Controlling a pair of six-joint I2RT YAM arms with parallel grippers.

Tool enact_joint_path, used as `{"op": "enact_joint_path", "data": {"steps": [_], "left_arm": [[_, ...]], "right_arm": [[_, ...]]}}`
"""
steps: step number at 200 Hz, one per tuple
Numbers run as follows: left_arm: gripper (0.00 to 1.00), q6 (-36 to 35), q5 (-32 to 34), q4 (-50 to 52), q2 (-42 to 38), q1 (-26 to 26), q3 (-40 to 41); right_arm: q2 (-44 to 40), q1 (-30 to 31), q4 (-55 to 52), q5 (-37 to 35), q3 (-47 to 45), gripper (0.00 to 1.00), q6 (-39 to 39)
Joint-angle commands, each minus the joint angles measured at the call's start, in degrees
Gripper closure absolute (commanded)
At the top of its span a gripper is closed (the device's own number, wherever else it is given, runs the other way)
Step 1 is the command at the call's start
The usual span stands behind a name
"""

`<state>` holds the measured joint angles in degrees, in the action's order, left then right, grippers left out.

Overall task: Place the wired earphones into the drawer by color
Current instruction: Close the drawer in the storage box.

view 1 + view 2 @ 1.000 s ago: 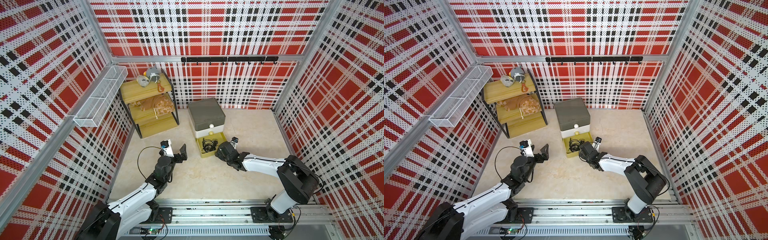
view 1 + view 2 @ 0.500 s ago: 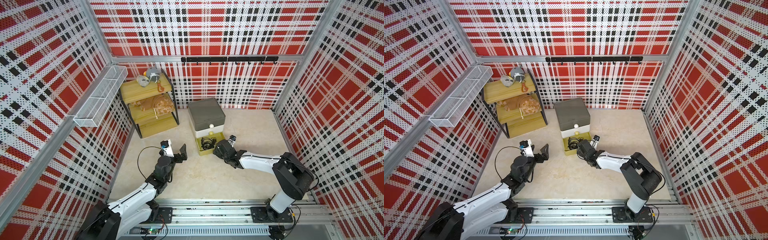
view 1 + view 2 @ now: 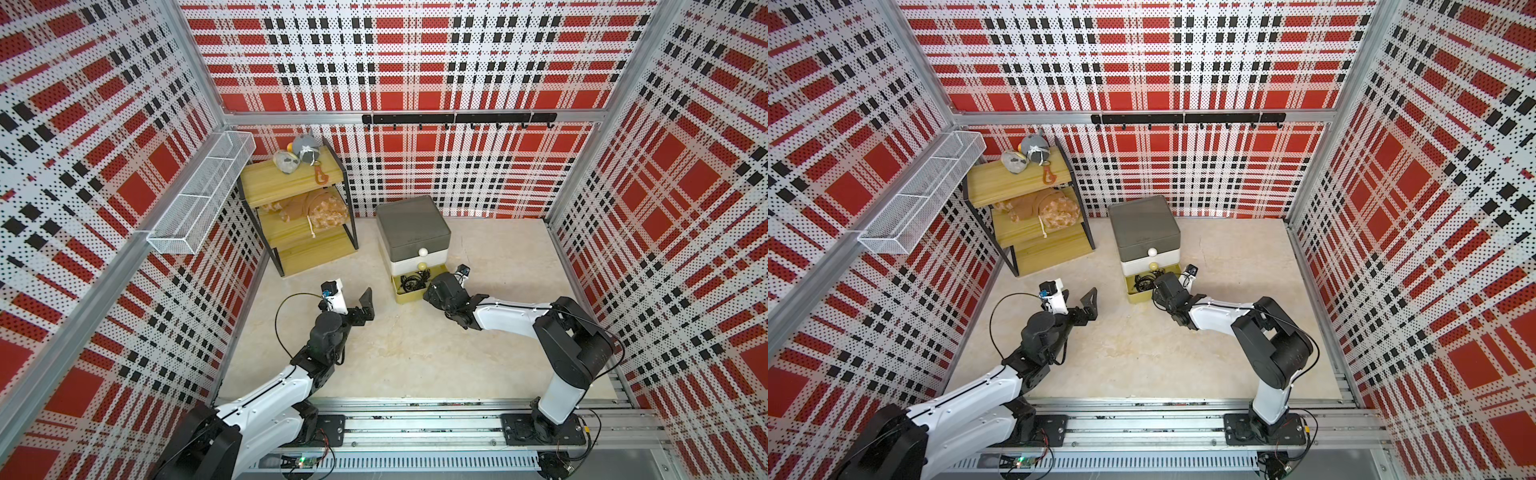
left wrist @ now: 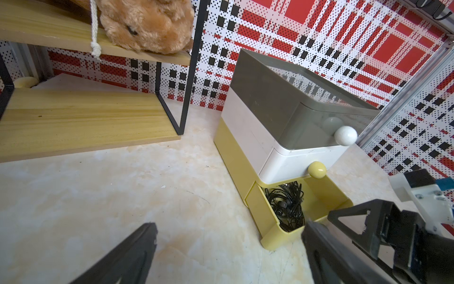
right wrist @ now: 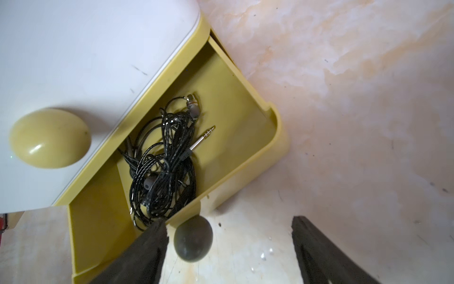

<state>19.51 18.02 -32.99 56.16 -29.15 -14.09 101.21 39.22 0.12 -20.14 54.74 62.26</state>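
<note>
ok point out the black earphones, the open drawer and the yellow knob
black earphones (image 5: pixel 163 169), right wrist view, middle of the coil
open drawer (image 5: pixel 245 175), right wrist view, outer front wall
yellow knob (image 5: pixel 49 137), right wrist view, its centre

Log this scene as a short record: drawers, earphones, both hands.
Unit: three-tier plastic drawer chest, grey top, white middle, yellow bottom
Open drawer: yellow bottom drawer, pulled out; the two above are shut
Contents: tangled black wired earphones, metal jack plug showing
Red or white earphones: none in view
Left hand: open, empty, off to the side of the chest
Right hand: open, at the drawer front; the dark round knob sits between its fingers, not gripped
</note>
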Motion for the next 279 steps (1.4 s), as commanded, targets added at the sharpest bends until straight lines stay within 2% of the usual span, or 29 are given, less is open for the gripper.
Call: {"op": "enact_joint_path", "data": {"steps": [1,203,279], "left_arm": [[0.01,0.1,-0.1,-1.2,0.0,0.6,0.6],[0.01,0.2,0.0,-1.3,0.0,0.8,0.6],[0.01,0.2,0.1,-1.3,-0.4,0.8,0.8]], "right_arm": [[2.4,-1.1,0.7,0.5,1.1,0.15,-1.1],[9.3,-4.2,7.6,2.2,5.5,0.15,-3.3],[11.9,-4.8,13.3,2.0,5.3,0.15,-4.0]]}}
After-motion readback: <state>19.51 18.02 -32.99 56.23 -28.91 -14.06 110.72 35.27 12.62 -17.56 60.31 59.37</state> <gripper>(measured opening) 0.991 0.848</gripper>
